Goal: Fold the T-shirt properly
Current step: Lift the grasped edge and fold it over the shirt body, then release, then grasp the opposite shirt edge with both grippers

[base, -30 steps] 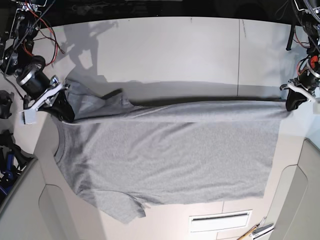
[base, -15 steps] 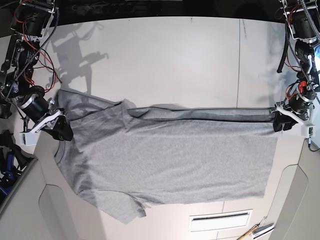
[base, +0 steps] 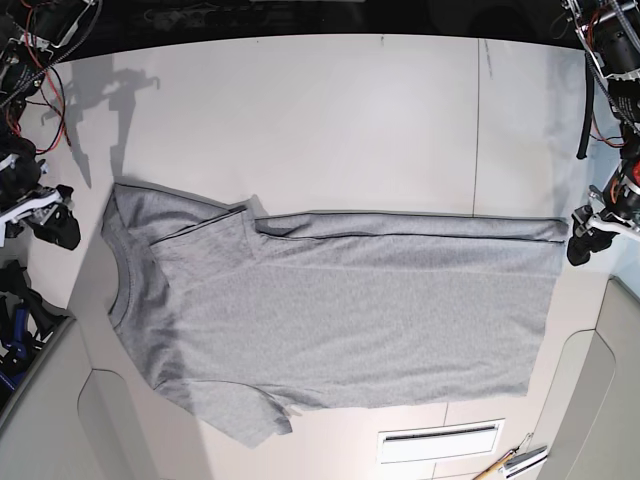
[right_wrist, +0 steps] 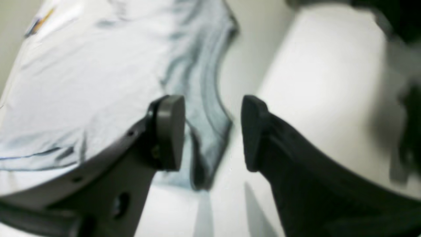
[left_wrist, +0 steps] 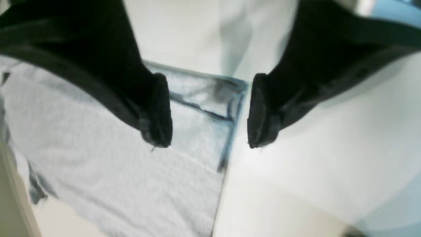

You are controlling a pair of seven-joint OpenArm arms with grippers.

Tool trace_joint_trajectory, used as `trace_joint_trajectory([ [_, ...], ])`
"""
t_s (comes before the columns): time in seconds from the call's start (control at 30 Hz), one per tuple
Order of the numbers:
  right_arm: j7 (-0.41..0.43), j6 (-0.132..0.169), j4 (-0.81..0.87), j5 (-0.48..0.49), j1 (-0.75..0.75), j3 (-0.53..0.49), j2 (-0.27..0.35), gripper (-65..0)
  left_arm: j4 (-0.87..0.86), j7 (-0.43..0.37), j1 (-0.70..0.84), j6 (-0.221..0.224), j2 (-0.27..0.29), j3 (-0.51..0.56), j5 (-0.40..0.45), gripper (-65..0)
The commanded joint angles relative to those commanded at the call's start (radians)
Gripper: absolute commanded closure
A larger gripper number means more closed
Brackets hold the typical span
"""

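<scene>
You have the broad grey T-shirt [base: 350, 310] flat on the surface [base: 330, 120], its folded edge running crosswise between your spread-open, empty pincers, the left pincer [base: 592, 240] right beside one corner, the right pincer [base: 50, 222] farther out past the opposite side.

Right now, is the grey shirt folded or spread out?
Partly folded: the T-shirt has its top edge turned over, while the rest lies spread.

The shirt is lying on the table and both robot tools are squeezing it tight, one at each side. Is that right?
Not quite: the shirt is on the table, but both tools are open, shown in the wrist views.
</scene>
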Motion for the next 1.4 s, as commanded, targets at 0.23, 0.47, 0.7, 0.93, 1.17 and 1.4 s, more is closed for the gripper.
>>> trace_joint_trajectory([
  [0.23, 0.056, -0.025, -0.191, 0.014, -0.004, -0.010, -0.001, -36.5, -0.065, -0.105, 0.011, 0.005, 0.069, 0.002, 0.060, -46.8],
  [0.47, 0.059, 0.016, -0.343, 0.056, 0.063, -0.056, -0.045, -37.3, -0.145, -0.162, -0.019, 0.028, 0.084, 0.010, 0.121, -46.8],
  [0.7, 0.063, 0.026, -0.342, 0.044, 0.096, -0.148, -0.119, -36.5, -0.145, -0.166, -0.022, 0.028, 0.098, 0.121, 0.137, -38.0],
  [0.93, 0.056, 0.050, -0.337, 0.014, 0.095, -0.149, -0.125, 0.0, -0.142, -0.160, -0.050, 0.001, 0.097, 0.127, 0.165, 0.0],
  [1.17, -0.026, 0.058, -0.206, 0.036, 0.007, -0.150, -0.115, 0.0, 0.023, 0.002, -0.009, -0.006, 0.092, 0.126, 0.153, 0.0],
  [1.4, -0.052, 0.058, -0.070, 0.096, -0.161, -0.149, -0.036, 0.0, 0.244, 0.031, 0.184, -0.006, 0.093, 0.092, 0.150, 0.0],
])
